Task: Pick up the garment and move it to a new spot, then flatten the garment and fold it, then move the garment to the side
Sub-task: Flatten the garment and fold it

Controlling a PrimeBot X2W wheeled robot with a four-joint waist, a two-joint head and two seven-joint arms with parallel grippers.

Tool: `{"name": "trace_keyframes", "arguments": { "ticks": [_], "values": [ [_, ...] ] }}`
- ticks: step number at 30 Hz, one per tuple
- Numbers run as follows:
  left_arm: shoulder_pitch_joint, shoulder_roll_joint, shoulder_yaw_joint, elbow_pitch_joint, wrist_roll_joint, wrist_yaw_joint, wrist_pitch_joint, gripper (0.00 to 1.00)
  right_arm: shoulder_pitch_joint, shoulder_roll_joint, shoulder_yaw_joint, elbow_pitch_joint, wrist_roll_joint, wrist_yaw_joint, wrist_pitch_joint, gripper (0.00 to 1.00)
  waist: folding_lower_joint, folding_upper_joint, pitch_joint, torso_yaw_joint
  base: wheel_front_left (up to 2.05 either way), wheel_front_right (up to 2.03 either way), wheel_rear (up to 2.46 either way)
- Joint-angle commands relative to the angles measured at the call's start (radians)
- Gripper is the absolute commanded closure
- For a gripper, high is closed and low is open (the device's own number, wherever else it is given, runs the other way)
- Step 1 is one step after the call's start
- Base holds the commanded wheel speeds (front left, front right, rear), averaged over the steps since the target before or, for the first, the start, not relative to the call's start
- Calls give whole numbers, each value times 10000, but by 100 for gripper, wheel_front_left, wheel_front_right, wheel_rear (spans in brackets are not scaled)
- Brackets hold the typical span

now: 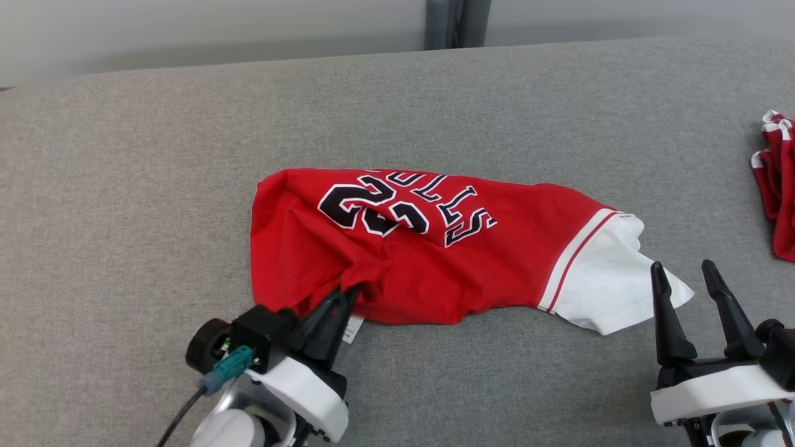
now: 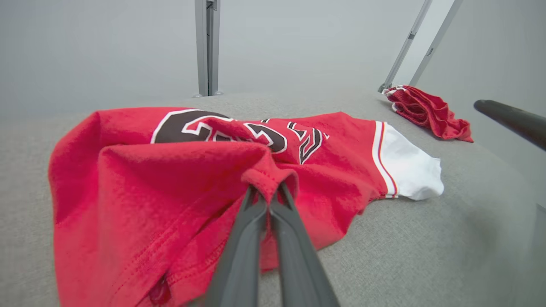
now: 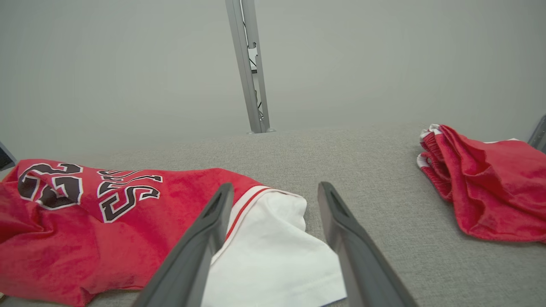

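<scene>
The tips of my left end effector point(image 2: 268, 194) are buried in a pinched fold of the garment point(image 1: 435, 261). Creases hide part of the garment's number and lettering. Print on the white tag point(image 1: 353, 329) beside that end effector is too small to read. The second red garment point(image 1: 779, 186) is cut off by the head view's right edge. In the left wrist view, one finger point(image 2: 512, 119) of my right end effector point(image 1: 682, 267) is blurred and cropped at the right edge.

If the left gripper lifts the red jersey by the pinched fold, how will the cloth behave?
The red jersey probably hangs limp, since it already lies in soft creases. Pinched by the left gripper at one fold only, its white end would likely trail. Thin cloth, so probably light.
</scene>
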Motion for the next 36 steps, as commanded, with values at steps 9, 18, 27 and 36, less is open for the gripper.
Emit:
{"name": "trace_keyframes", "arguments": {
  "ticks": [9, 18, 27, 36],
  "values": [
    [416, 870, 996, -2220, -194, 836, 679, 100, -228, -33, 31, 156, 146, 1, -140, 0, 0, 0, -28, 308, 0, 0, 0],
    [-292, 1240, 1499, -2165, -364, 942, 1137, 100, -460, -33, 206, 228, 246, 1, -227, 0, 0, 0, 167, 152, 0, 0, 0],
    [-1857, 1246, 2046, 455, -641, 752, 750, 100, -773, -33, 335, 417, 362, 1, -388, 0, 0, 0, 732, -454, 0, 0, 0],
    [-2743, 1134, 2090, 2937, -816, 470, 300, 0, -934, -34, 384, 669, 487, 1, -600, 0, 0, 0, 974, -706, 0, 0, 0]
  ]
}}
